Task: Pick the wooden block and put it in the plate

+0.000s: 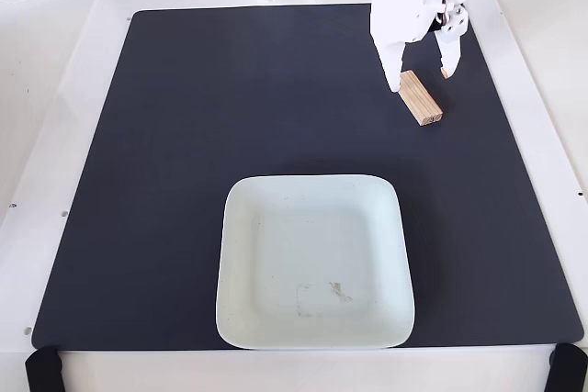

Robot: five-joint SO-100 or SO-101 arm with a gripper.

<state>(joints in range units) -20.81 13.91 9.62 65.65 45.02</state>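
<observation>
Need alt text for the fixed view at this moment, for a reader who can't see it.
A white gripper hangs open over the far end of a small wooden block on a black mat, one finger on each side of it. The block lies flat toward the mat's upper right. A large pale square plate sits empty near the mat's front edge, well apart from the block.

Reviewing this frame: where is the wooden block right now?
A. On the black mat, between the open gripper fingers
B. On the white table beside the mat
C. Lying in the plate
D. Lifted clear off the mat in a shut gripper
A. The wooden block lies on the black mat with the open gripper straddling its upper end, one finger on each side; the plate holds no block.
</observation>
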